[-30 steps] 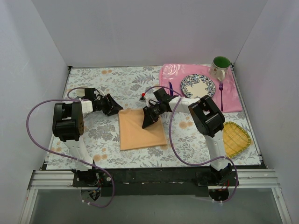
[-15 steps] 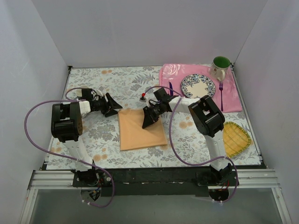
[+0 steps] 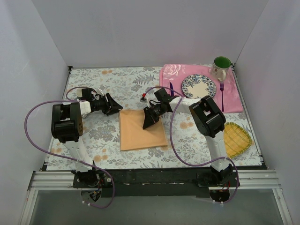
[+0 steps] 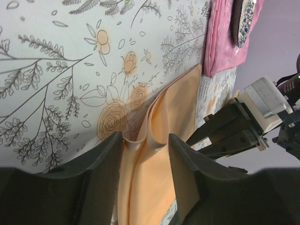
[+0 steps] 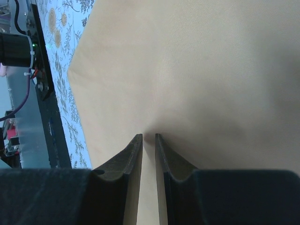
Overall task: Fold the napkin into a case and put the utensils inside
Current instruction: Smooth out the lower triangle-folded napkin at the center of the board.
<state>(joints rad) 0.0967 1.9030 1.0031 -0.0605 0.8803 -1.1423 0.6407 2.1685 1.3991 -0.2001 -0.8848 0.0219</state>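
From above, the soft peach napkin (image 3: 140, 133) is lying squarish at mid-tabletop (image 3: 117, 79), unmoved since earlier. Left wrist: the left claw (image 4: 144, 138) is straddling, fingers apart, its puckered 10 o'clock corner. Right wrist: the right claw (image 5: 148, 136) is resting, nearly closed and empty, on smooth cloth.

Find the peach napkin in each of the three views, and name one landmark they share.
Top external: napkin in the middle of the picture, the right tool on it.
Left wrist: lower centre, bunched edge inside the open left tool, running up-right.
Right wrist: fills most of the frame.
Shared landmark: the floral tablecloth bordering the napkin.
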